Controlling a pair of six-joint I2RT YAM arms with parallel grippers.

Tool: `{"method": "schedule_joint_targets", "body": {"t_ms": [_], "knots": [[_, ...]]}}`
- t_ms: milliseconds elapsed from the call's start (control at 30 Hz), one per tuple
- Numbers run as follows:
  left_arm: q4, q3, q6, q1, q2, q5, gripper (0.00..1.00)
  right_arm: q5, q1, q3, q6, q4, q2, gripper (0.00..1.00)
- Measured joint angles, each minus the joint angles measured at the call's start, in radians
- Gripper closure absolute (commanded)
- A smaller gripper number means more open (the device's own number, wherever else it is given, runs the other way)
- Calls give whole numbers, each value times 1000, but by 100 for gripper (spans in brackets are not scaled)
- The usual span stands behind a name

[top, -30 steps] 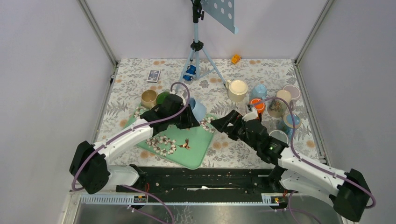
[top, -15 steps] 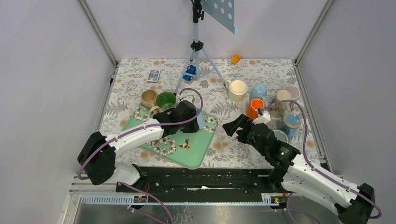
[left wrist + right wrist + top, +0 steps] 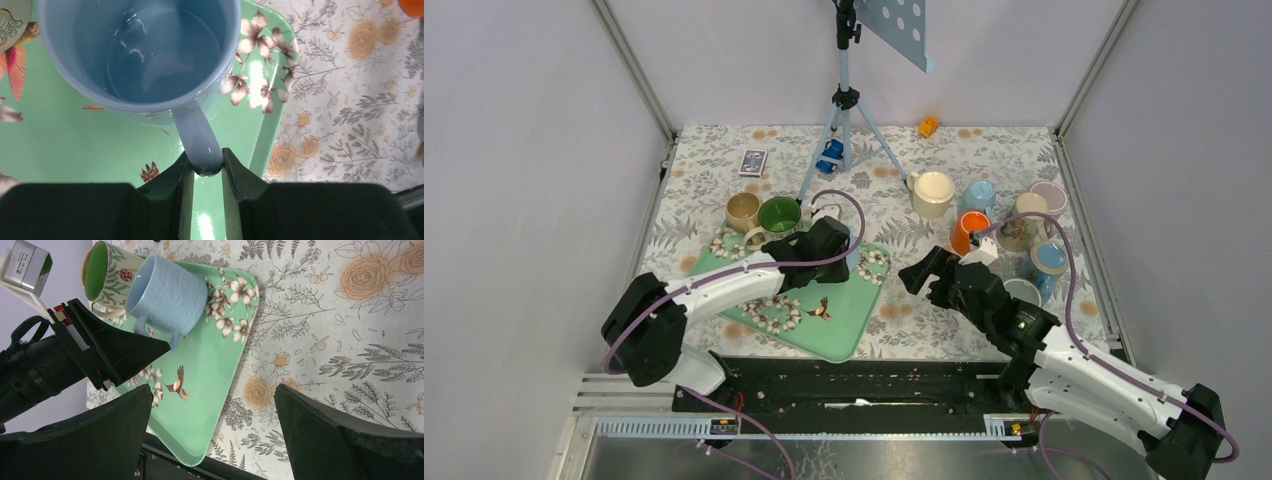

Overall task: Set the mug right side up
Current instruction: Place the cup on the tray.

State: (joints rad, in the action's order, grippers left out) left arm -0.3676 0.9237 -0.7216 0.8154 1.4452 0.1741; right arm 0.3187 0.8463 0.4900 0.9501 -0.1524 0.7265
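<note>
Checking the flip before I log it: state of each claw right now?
Left claw: shut on the handle of the blue mug.
Right claw: open, holding nothing.

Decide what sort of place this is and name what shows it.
Probably a robot test booth, not a kitchen: plain walls enclose the table, the left arm and right arm are bolted at its near edge, and a tripod stands at the back.

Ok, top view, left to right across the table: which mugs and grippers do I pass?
From the left: tan mug → green mug → left gripper, shut on the blue mug handle → cream mug → orange mug; the rest overlap.
</note>
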Motion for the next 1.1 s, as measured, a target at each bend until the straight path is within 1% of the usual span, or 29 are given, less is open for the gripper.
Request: {"method": "schedule_joint_targets", "body": {"t_ms": [100, 300, 600, 867, 1100], "knots": [[-3, 0, -1, 0, 22, 20, 100, -8, 0, 0, -8, 0, 13, 0], [-36, 0, -5, -2, 55, 42, 90, -20, 0, 0, -16, 1, 26, 0], [-66, 0, -4, -48, 58, 74, 89, -25, 0, 0, -22, 8, 35, 0], [-93, 0, 15, -69, 62, 81, 78, -35, 0, 0, -25, 13, 46, 0], [-110, 0, 29, -79, 64, 70, 59, -41, 0, 0, -27, 14, 46, 0]]}}
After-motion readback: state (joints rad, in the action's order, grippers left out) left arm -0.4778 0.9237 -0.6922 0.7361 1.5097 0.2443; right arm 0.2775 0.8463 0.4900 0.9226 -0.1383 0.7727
